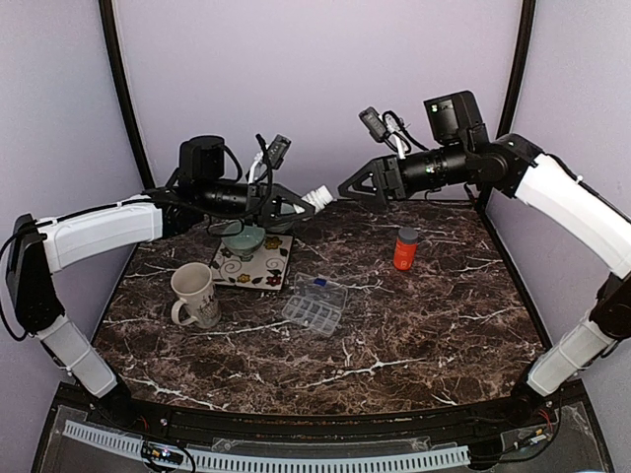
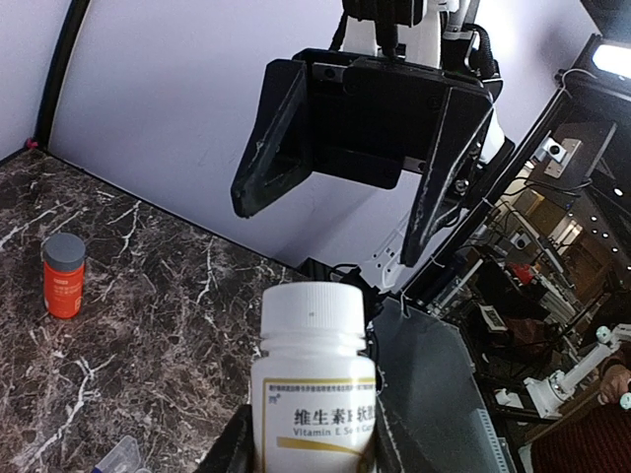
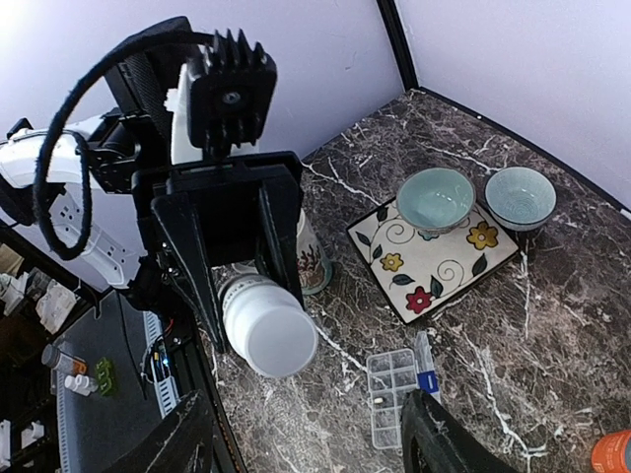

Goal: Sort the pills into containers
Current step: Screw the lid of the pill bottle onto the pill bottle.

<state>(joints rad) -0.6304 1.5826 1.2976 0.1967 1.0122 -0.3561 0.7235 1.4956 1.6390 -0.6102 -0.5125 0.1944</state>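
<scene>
- White pill bottle (image 2: 315, 365): pinched in left tool (image 1: 294, 204), raised above the far surface (image 1: 434, 325).
- Right tool (image 1: 355, 186): partly open, facing the bottle.
- Clear organiser box (image 1: 315, 305): mid-surface, right of cream mug (image 1: 194, 294).

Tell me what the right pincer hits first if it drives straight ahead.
Probably the white bottle in the left pincer, cap toward the right pincer; gap between looks free, depth unclear.

The white bottle (image 2: 315, 365) between the jaws of the left gripper (image 2: 308, 443) has a label (image 2: 317, 426). On it are Chinese signs, 维生素E, and under them the words "Vitamin E". The rest is cut off. The print on the orange bottle (image 2: 63, 281), far to the left of those jaws, is too tiny to read.
</scene>
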